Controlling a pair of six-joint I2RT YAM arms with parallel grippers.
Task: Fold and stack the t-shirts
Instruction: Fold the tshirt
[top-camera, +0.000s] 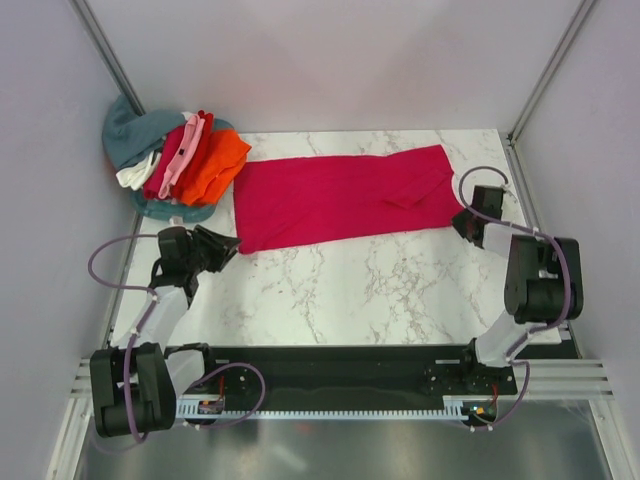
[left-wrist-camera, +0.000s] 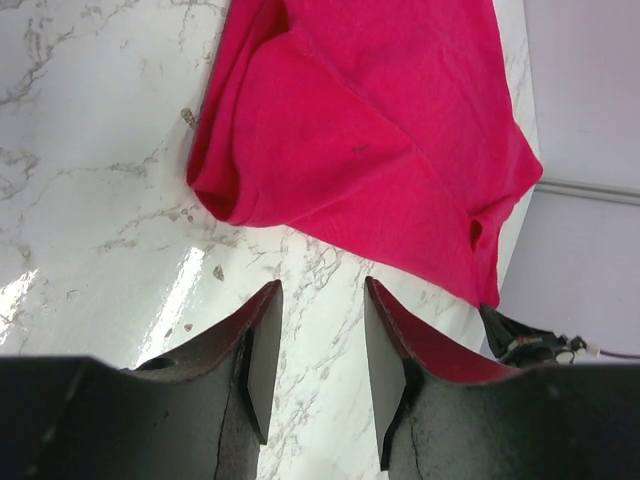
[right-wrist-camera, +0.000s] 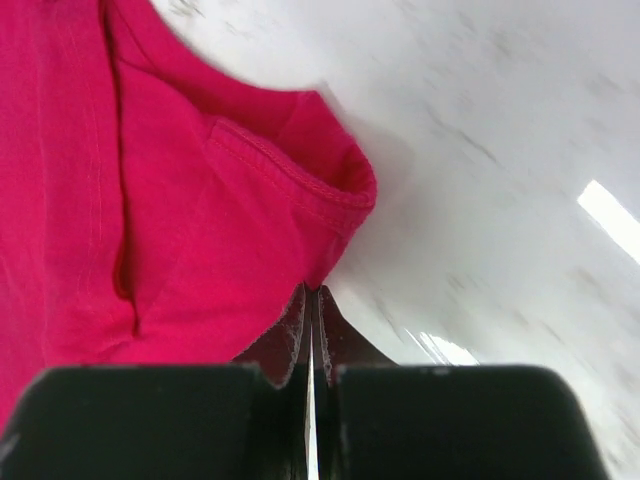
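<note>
A crimson-magenta t-shirt (top-camera: 340, 195) lies folded into a long strip across the back of the marble table (top-camera: 360, 290). My left gripper (top-camera: 226, 245) is open and empty, just short of the strip's near-left corner (left-wrist-camera: 225, 200); its fingertips (left-wrist-camera: 322, 290) stand over bare marble. My right gripper (top-camera: 464, 222) is shut, pinching the strip's near-right corner (right-wrist-camera: 300, 200) at its fingertips (right-wrist-camera: 315, 290). The other t-shirts sit in a pile at the back left: orange (top-camera: 218, 165), red (top-camera: 197, 150), pink (top-camera: 180, 158), white (top-camera: 135, 173) and teal-grey (top-camera: 130, 135).
Grey walls close the table in on the left, back and right. The pile hangs over the back-left corner. The black rail (top-camera: 330, 375) holding both arm bases runs along the near edge. My right gripper also shows in the left wrist view (left-wrist-camera: 525, 342).
</note>
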